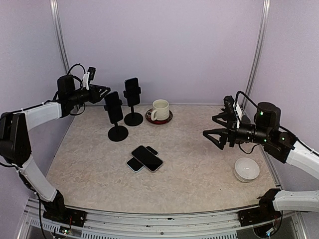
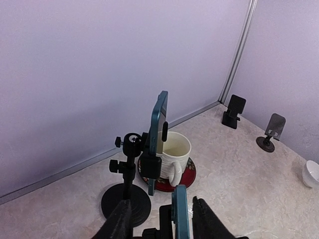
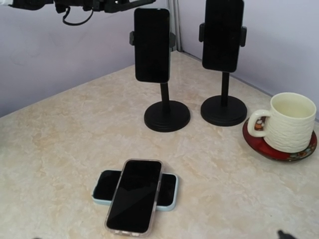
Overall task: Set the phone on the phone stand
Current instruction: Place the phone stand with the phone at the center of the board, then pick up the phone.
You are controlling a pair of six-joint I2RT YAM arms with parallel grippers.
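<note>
Two black phone stands rise at the back left, each with a dark phone clamped upright: the nearer stand [image 1: 118, 132] carries a phone [image 1: 113, 106] and the farther stand [image 1: 133, 119] carries another phone [image 1: 132, 91]. My left gripper [image 1: 103, 91] is open just short of the nearer phone's teal edge [image 2: 179, 211]. Its fingers [image 2: 119, 221] stand off the phone. Two more phones lie crossed on the table, a clear-cased phone [image 3: 135, 199] on top of a pale blue one [image 3: 101, 187]. My right gripper [image 1: 212, 127] hovers open and empty at the right.
A cream mug [image 1: 160, 110] on a red saucer [image 1: 168, 120] stands right of the farther stand. A white bowl [image 1: 246, 169] sits at the near right. Two small dark stands [image 2: 233, 110] are by the far right wall.
</note>
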